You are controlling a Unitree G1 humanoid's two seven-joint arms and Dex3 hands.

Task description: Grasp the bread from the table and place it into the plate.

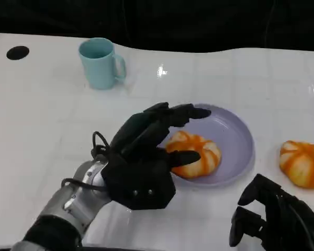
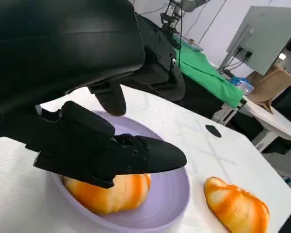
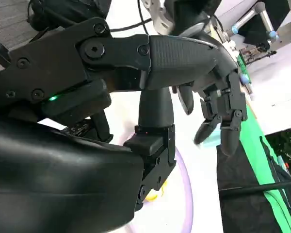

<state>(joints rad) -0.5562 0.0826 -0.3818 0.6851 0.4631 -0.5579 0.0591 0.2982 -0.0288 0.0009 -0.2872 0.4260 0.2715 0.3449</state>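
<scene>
Closest to the camera in the head view, the right hand (image 1: 275,217) sits low at the near right edge of the white table (image 1: 42,130), fingers loosely curled and a bit apart with nothing in them. Just left of it, the left hand (image 1: 146,157) is up over the near left rim of the lavender plate (image 1: 235,136), fingers spread out across the plate and the thumb poking toward the bread. One orange-striped bread roll (image 1: 196,154) is lying in the plate on its near side; from the left wrist view the fingers (image 2: 111,155) hover right over it, and I honestly can't tell if the thumb is touching it, but it doesn't look gripped, the hand reads as apart. A second bread roll (image 1: 302,163) sits on the table to the right of the plate, not touching it. Farther back on the left there's a light blue mug (image 1: 99,63) standing upright, handle to the right.
</scene>
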